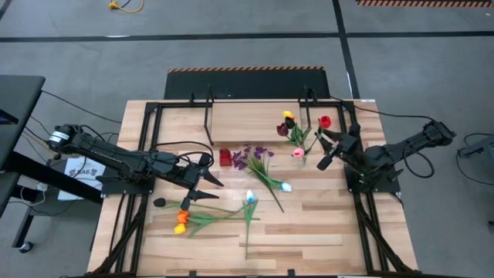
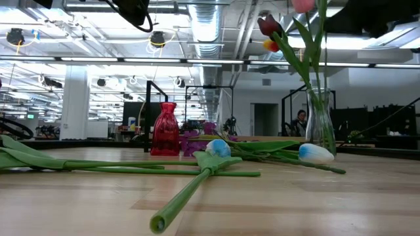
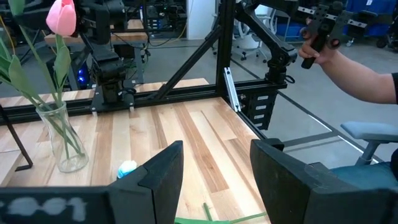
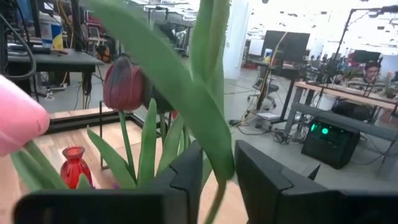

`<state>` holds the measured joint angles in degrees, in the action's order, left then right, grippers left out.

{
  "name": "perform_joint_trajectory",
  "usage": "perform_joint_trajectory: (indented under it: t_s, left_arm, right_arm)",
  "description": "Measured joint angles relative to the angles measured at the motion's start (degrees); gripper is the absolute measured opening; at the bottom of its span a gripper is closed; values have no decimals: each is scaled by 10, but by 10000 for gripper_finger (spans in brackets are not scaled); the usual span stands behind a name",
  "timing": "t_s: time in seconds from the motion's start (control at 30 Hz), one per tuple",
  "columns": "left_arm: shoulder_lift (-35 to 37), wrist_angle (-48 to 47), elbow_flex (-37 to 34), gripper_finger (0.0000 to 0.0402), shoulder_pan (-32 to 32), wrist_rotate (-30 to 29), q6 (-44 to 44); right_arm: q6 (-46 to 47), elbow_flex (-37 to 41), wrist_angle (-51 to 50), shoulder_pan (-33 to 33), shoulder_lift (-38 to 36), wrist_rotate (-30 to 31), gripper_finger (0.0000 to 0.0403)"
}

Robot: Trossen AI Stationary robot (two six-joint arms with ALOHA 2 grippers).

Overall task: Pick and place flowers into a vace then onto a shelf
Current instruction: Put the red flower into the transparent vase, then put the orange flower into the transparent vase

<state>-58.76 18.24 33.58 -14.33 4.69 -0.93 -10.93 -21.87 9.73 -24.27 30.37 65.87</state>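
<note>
A: Clear glass, that vase [image 2: 321,124] on the right side of the table [image 1: 309,232], and it already holds several tulips: a pink one [image 1: 297,153], a dark maroon one [image 2: 270,25], a yellow one [image 1: 288,116] and a red one [image 1: 324,121].

B: Where is the right gripper [image 1: 327,150]?

A: Just beside the vase, up among the stems. In its wrist view a green stem [image 4: 217,193] hangs in the gap between the two dark fingers [image 4: 189,174], and the fingers stand slightly apart. Whether they press on the stem cannot be told.

B: And the left gripper [image 1: 207,176]?

A: It hovers over the left half of the table, jaws apart with nothing between them. Its wrist view looks across the planks toward the vase.

B: What lies loose on the table?

A: An orange and a yellow tulip near the left front, a white tulip [image 1: 249,198] in the middle, another white tulip [image 2: 315,153] nearer the vase, and a purple sprig [image 1: 251,157] beside a small red vase [image 1: 225,157].

B: The shelf?

A: The light wooden shelf [image 1: 247,120] sits at the back of the table on thin black legs, with nothing visible on the bare board. A person's arm [image 3: 360,71] shows in the room beyond the table, holding a dark handle.
</note>
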Motion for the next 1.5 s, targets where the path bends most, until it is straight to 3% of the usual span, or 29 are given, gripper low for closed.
perform_joint_trajectory:
  t_s: [0.23,0.47,0.67,0.9,1.03,1.27,1.4,1.5]
  left_arm:
    - [0,0,0,177,0,0,0]
    - [24,-1,1,177,2,20,0]
    - [86,-47,0,177,9,28,-6]
    - [180,-129,0,177,32,-71,-126]
    - [233,-133,0,177,30,-55,-83]
    - [291,-157,0,177,8,34,-6]
    - [293,-182,-4,177,-9,32,-6]
    - [293,-135,-42,177,-23,17,-10]
  right_arm:
    - [85,0,-79,0,0,-7,164]
    - [144,0,-165,0,0,-81,210]
    - [180,0,-227,0,0,-107,212]
    - [186,0,-262,-1,0,-111,198]
    - [186,0,-262,-1,0,-111,191]
    - [191,0,-291,-1,-1,-120,187]
    - [233,-31,-363,-1,-1,-120,185]
    - [269,-62,-428,-1,-1,-143,182]
